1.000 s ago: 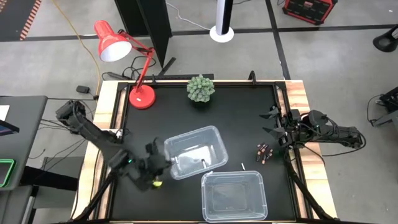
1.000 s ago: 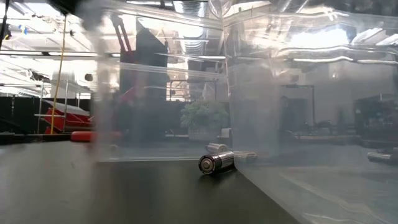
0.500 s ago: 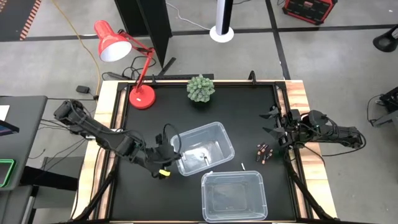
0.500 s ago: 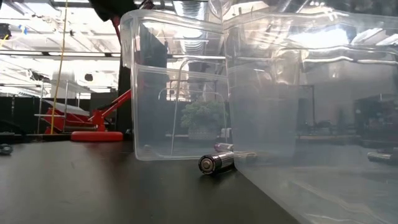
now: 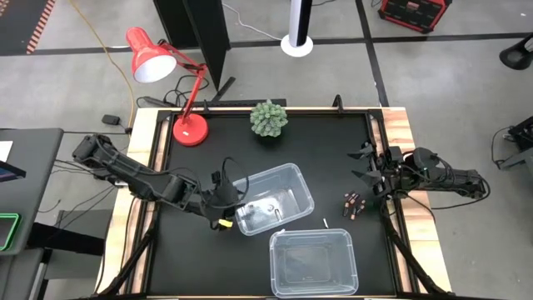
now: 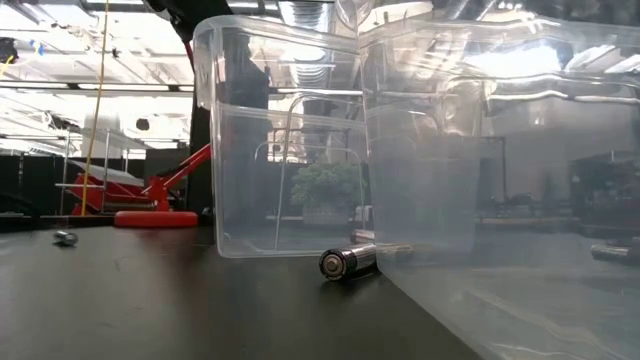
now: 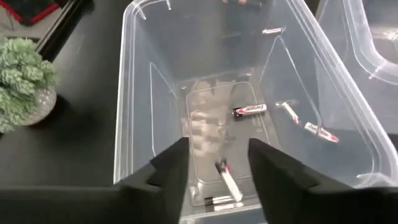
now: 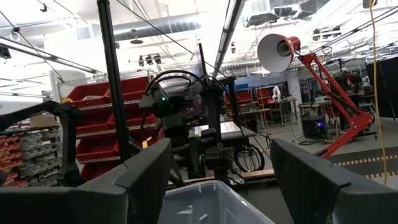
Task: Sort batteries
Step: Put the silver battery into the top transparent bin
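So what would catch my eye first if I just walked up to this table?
Probably the red lamp at the table's far left corner, then the two clear bins in the middle. The left gripper hovers at one bin's edge, a few batteries lying inside.

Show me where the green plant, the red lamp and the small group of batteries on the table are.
green plant [image 5: 269, 118], high view, middle of its leaves
red lamp [image 5: 150, 57], high view, on its shade
group of batteries [image 5: 353, 202], high view, middle of the cluster
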Controlling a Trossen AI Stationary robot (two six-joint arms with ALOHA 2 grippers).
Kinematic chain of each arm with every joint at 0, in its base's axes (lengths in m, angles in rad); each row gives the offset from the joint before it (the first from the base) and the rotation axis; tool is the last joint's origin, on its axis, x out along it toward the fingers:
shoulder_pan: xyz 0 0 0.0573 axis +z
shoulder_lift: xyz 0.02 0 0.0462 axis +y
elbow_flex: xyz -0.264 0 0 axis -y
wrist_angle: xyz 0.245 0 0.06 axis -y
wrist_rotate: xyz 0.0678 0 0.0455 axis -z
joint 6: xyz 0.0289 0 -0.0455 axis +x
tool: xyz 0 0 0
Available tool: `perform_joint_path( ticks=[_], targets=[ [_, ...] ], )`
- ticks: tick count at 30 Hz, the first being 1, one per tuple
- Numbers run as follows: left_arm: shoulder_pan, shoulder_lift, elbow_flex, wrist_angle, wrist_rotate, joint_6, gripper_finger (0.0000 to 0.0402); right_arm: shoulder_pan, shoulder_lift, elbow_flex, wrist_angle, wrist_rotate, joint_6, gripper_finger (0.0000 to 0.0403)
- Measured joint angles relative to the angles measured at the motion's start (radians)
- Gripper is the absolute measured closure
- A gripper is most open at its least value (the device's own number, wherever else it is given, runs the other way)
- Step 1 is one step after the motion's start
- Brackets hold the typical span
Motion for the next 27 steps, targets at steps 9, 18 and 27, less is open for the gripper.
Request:
perform_joint_path(
  ticks=[9,18,27],
  targets=[
    [-0.033,-0.019,0.000,-0.404,-0.015,-0.175,0.0193,0.000,0.000,0.000,0.000,0.000,0.000,0.0111],
    [0.005,-0.010,-0.166,-0.434,0.039,-0.169,0.0212,0.002,0.000,0.000,-0.004,0.000,0.000,0.0111],
    [0.198,-0.010,-0.435,0.057,0.151,0.090,0.0212,0.002,0.000,0.000,0.000,0.000,0.000,0.0111]
  ],
)
